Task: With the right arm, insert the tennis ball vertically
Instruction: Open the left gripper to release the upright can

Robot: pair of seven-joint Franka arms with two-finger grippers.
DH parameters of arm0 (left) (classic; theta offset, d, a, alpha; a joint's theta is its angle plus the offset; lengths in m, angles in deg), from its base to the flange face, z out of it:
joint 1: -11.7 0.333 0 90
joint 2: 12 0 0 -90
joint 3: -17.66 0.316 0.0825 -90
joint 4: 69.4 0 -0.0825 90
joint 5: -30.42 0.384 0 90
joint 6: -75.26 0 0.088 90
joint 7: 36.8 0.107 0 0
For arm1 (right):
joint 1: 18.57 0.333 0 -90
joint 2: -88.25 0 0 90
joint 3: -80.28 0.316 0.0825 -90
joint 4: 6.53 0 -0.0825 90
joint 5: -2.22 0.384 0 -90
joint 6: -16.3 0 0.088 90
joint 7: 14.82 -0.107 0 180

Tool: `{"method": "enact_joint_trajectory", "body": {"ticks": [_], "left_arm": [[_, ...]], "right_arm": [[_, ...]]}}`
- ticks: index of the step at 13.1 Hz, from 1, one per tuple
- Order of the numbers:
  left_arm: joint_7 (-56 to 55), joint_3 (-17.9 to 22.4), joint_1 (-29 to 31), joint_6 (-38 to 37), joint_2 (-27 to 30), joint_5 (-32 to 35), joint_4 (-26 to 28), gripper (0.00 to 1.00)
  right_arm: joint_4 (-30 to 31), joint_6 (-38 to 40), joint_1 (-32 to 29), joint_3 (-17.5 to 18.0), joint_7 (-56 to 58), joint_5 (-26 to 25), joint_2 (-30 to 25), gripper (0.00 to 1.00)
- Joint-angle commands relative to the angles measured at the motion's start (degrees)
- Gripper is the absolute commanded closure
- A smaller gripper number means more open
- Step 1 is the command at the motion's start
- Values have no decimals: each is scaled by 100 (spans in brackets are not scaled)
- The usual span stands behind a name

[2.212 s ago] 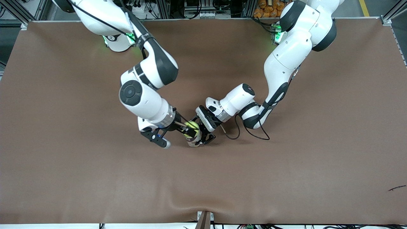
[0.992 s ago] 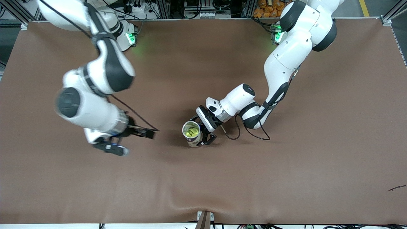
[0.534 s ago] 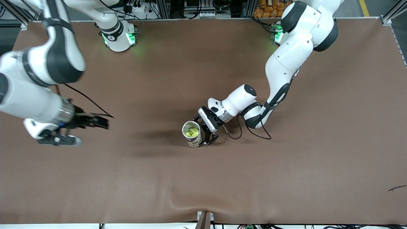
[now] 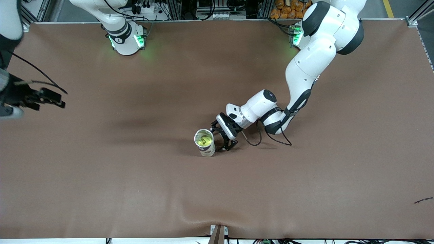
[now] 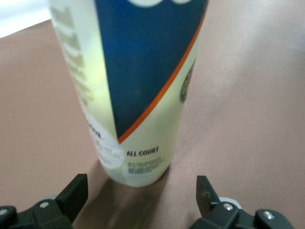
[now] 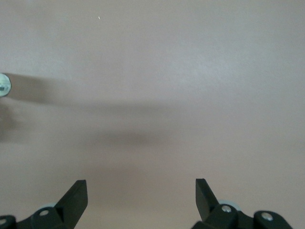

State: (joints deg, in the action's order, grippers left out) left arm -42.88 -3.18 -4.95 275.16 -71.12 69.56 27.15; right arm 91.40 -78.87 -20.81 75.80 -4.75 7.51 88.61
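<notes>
The tennis ball can (image 4: 205, 143) stands upright on the brown table, and the yellow-green tennis ball (image 4: 204, 139) sits inside its open top. My left gripper (image 4: 219, 137) is open beside the can toward the left arm's end, low at the table. In the left wrist view the can (image 5: 138, 95), with its blue and orange label, stands just ahead of the left gripper (image 5: 141, 186), touching neither finger. My right gripper (image 4: 56, 98) is open and empty over the right arm's end of the table. The right wrist view shows the right gripper (image 6: 141, 188) over bare table.
The brown mat (image 4: 305, 176) has a raised wrinkle near the front edge (image 4: 190, 217). A black cable (image 4: 268, 140) loops off the left wrist onto the mat. A small dark scrap (image 4: 423, 200) lies near the front corner at the left arm's end.
My right gripper let the ball go into the can, then swung away to the right arm's end of the table. My left gripper has drawn back a little from the can.
</notes>
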Motion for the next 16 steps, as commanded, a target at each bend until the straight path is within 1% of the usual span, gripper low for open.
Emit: {"method": "enact_joint_trajectory", "body": {"ticks": [1, 3, 5, 7, 9, 10, 11, 12, 13, 14, 16], "left_arm": [[-95, 1, 390, -3, 629, 146, 862, 0], [-95, 1, 584, -3, 692, 312, 1031, 0], [-95, 1, 760, -38, 692, 393, 1084, 0], [-148, 9, 874, -65, 683, 384, 1058, 0], [-262, 1, 1111, -161, 683, 349, 953, 0], [-358, 1, 1217, -249, 683, 349, 848, 0], [-472, -8, 1278, -319, 675, 314, 717, 0], [-595, -8, 1314, -398, 666, 279, 576, 0], [-640, 9, 1332, -503, 605, 261, 296, 0], [-701, 1, 1341, -774, 578, 226, 67, 0], [-851, -8, 1358, -1136, 604, 7, -128, 0]], "right_arm": [[-132, 401, -250, 61, 232, -63, -150, 0], [-510, 726, -241, 61, 144, -98, -150, 0], [-862, 1218, -215, 79, -381, -98, -98, 0], [-872, 1273, -197, 96, -480, -133, -106, 0], [-933, 1369, -197, 105, -507, -195, -115, 0], [-1003, 1631, -180, 114, -498, -212, -115, 0], [-1022, 1677, -162, 105, -454, -247, -106, 0], [-1074, 1677, -171, 97, -445, -265, -98, 0], [-1092, 1660, -197, 88, -428, -274, -89, 0], [-1118, 1616, -206, 88, -428, -283, -89, 0], [-1127, 1528, -163, 96, -410, -405, -89, 0]]}}
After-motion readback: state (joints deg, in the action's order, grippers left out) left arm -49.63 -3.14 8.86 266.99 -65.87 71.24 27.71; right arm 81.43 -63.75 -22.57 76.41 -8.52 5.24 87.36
